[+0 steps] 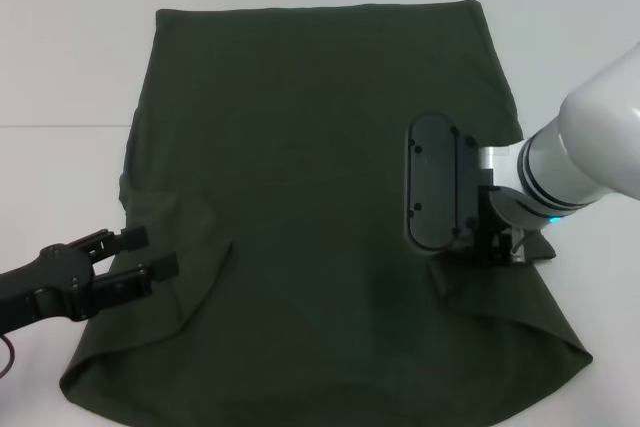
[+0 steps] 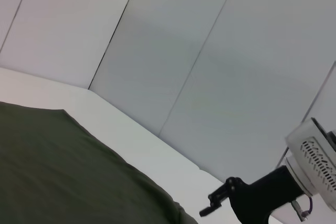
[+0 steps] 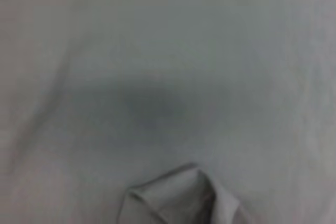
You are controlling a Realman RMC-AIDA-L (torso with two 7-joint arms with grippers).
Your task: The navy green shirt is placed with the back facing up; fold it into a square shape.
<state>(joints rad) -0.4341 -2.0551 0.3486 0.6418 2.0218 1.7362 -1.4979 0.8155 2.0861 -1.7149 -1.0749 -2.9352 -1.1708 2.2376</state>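
- Two hands attend one garment, one at each side of the frame in the head view.
- Navy green shirt [image 1: 300,207]: spread flat on the white table [image 1: 60,67], filling the centre of the frame from the upper edge down to the bottom. Plain dark olive fabric, soft, without print. Straight edge across the top, curved edge along the bottom. Both side portions appear turned in over the body, leaving a ridge at lower left and a small bunched fold at lower right.
- Left hand [image 1: 150,253]: lower left of the frame, black, fingers parted and holding nothing, tips over the shirt's left edge.
- Right hand [image 1: 478,247]: right of centre, set down at the shirt's right edge behind a black wrist plate. Its fingers are partly open.
- Right wrist view: close, blurred cloth with a small raised fold [image 3: 178,195] near the lower edge.
- Left wrist view: shirt fabric in the lower left, the other arm's hand [image 2: 220,200] farther off at lower right.
- Step in hand, as judged: side folds seem laid; the lengthwise fold remains.
- Next move, as judged: each hand needs a firm pinch on one end's corners, then carry that edge across to meet the opposite end evenly.
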